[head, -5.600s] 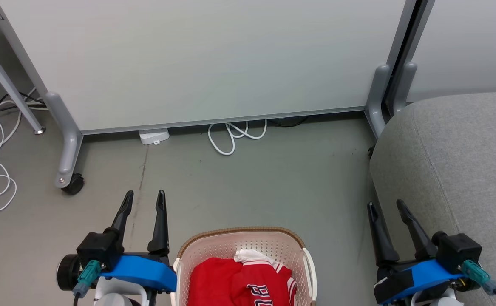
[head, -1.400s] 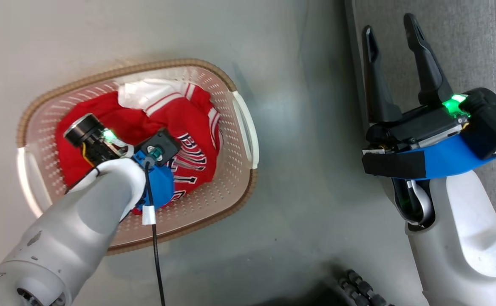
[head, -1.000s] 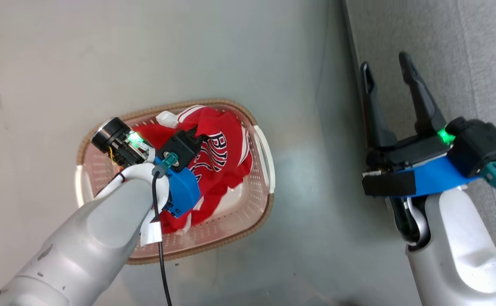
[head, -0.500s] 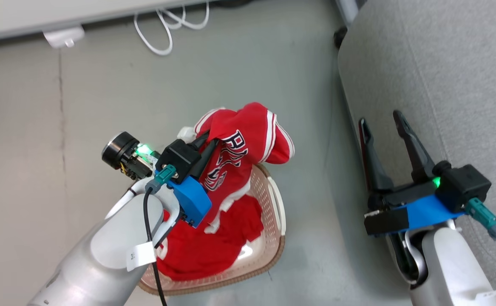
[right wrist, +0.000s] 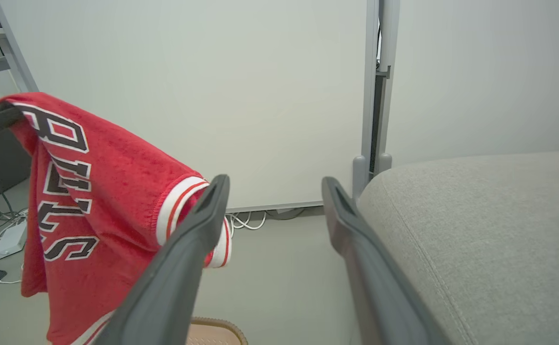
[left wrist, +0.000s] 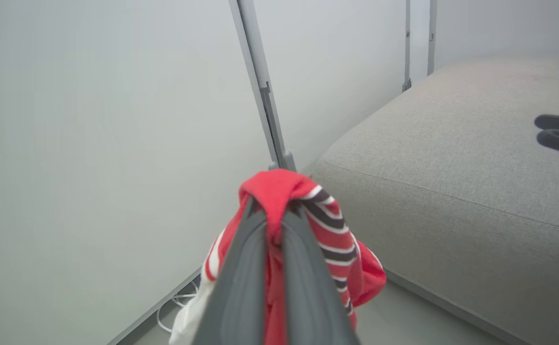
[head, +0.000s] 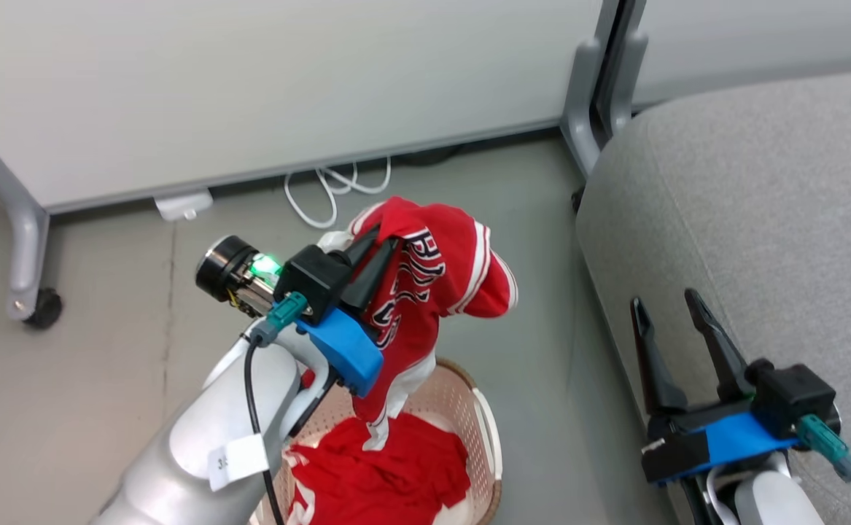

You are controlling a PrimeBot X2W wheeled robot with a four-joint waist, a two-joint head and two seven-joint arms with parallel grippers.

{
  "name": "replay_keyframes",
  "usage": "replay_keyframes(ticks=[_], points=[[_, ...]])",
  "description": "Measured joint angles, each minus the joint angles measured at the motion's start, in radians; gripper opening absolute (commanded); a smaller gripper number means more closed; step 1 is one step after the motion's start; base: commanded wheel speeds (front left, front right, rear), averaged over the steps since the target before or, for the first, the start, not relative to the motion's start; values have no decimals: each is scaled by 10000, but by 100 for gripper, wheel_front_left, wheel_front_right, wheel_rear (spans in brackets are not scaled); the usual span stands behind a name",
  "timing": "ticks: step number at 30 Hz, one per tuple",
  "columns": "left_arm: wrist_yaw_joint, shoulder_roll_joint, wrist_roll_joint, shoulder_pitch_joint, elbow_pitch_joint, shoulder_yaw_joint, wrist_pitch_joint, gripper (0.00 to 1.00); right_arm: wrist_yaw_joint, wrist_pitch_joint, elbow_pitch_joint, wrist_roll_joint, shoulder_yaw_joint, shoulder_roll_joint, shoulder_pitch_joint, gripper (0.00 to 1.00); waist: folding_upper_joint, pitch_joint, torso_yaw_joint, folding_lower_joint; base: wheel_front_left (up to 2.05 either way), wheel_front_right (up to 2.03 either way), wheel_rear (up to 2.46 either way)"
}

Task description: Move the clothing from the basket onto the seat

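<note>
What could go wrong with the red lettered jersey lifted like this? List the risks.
1. The left gripper pinches only a fold of the red jersey with white striped trim; it may slip on the way to the grey fabric seat.
2. Its tail hangs over the plain red garment in the cream perforated basket and might drag it out.
3. The open right gripper beside the seat could snag the cloth.

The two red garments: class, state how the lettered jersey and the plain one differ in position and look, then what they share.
The jersey hangs in the air, pinched in the left gripper; the plain garment lies crumpled in the basket.
The jersey bears dark white-edged lettering and striped trim; the plain garment shows no lettering.
Both are soft red cloth, and neither is on the seat yet.
</note>
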Motion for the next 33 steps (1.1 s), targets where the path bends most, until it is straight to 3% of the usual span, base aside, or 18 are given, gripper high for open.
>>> replay_keyframes(ticks=[8, 18, 24, 33], points=[[-2, -12, -117, 289, -589, -270, 0, 0, -2, 0, 33, 48, -261, -2, 708, 100, 0, -944, 244, 0, 0, 0, 0], [-2, 27, -270, 464, -863, -466, 0, 0, -2, 0, -44, 69, -117, -2, 801, 100, 0, -1195, 453, 1, 0, 0, 0], [-2, -12, -267, 470, -928, -483, 0, 0, -2, 0, -134, -127, 539, -4, 395, 100, 0, -1173, 524, 1, 0, 0, 0], [-2, -194, -165, 206, -1039, -564, 0, 0, 0, 0, 268, -558, 2364, 0, -1281, 100, 0, -852, 711, 3, 0, 0, 0]])
